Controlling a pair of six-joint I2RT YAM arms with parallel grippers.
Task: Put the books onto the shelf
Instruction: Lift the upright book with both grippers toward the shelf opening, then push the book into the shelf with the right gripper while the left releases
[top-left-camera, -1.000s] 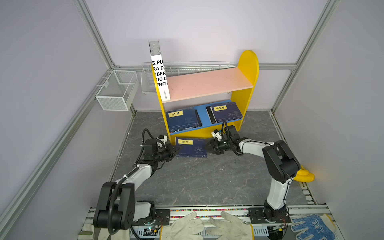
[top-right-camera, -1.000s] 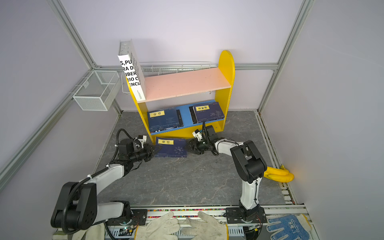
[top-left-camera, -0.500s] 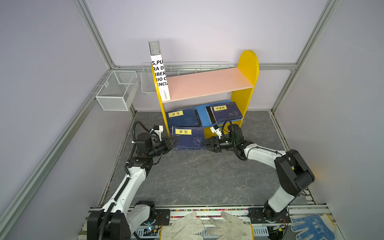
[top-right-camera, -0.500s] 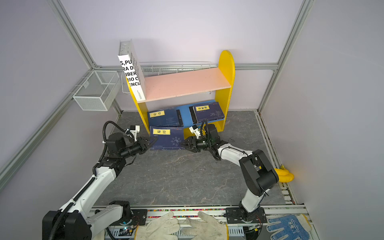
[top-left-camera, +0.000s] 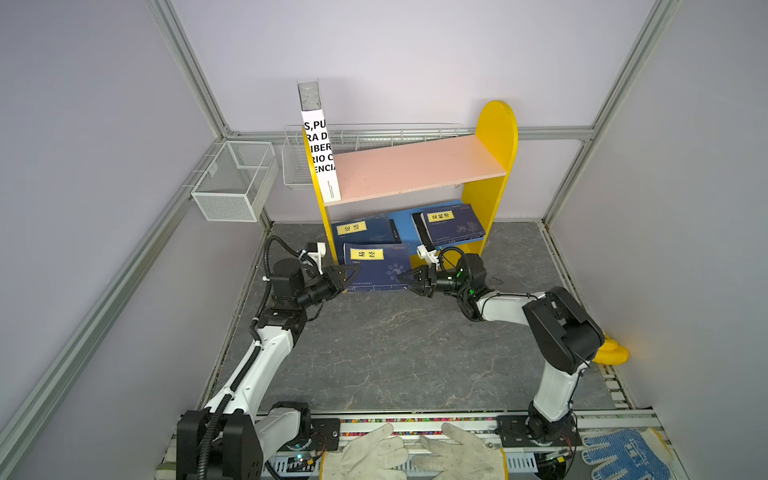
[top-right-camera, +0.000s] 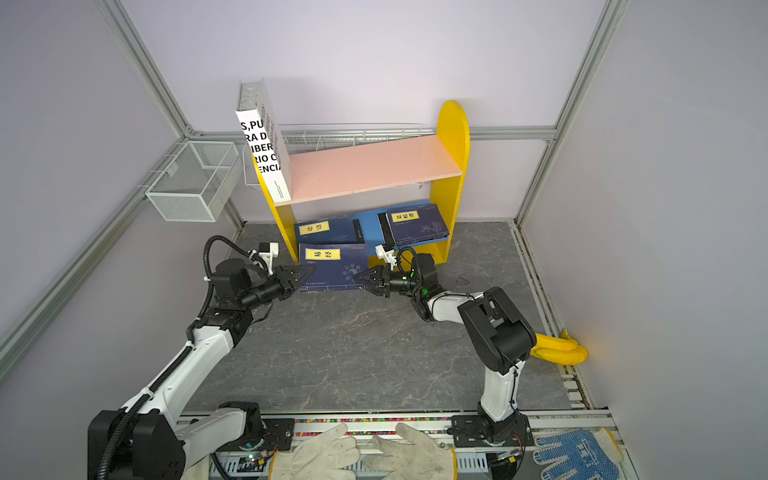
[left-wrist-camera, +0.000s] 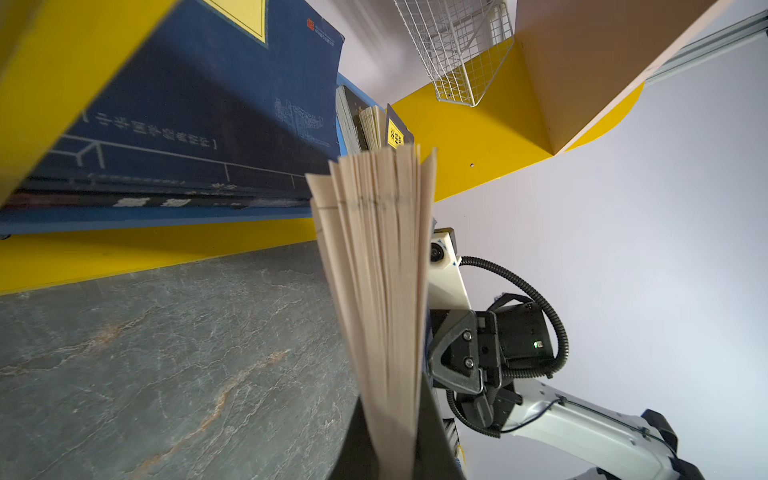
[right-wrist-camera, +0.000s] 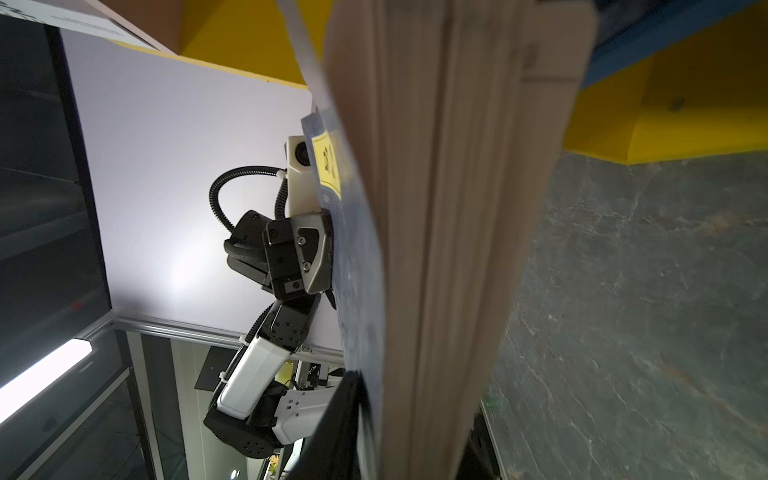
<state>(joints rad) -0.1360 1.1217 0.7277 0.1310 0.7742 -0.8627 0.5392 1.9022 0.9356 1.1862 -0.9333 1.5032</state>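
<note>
Grey stone-look tabletop (top-left-camera: 395, 345), lilac walls (top-left-camera: 415, 54), aluminium frame. The shelf (top-left-camera: 496, 133) stands at 12 o'clock of the tabletop against the back wall, with pink upper board (top-left-camera: 415, 166) and blue lower board (top-left-camera: 405, 220). Square wire basket (top-left-camera: 232, 183) on the wall at 10 o'clock, long wire basket (top-left-camera: 374, 135) behind the shelf. White gloves (top-left-camera: 415, 453) at 6 o'clock on the front rail, blue glove (top-left-camera: 627, 453) at 5, yellow object (top-left-camera: 611, 353) at 4 by the right arm.

White book (top-left-camera: 318, 145) upright at the 9 o'clock end of the pink upper board, against the yellow side. Left navy book (top-left-camera: 361, 230) and right navy book (top-left-camera: 451, 224) lie flat on the blue lower board, apart.

Held navy book (top-left-camera: 376, 266) is just in front of the shelf, at its 6 o'clock, cover up and tilted. Its far edge overlaps the left navy book in both top views. Its near edge is clear of the tabletop.

Left gripper (top-left-camera: 348, 275) at the held book's 9 o'clock edge, jaws clamped tight on it. The left wrist view shows pages fanning out from between the fingers (left-wrist-camera: 349, 457). Right gripper (top-left-camera: 409, 279) at the 3 o'clock edge, jaws narrow. The book sits between its fingers (right-wrist-camera: 332, 440) and the page block fills the gap. The grippers face each other with the book between them.
</note>
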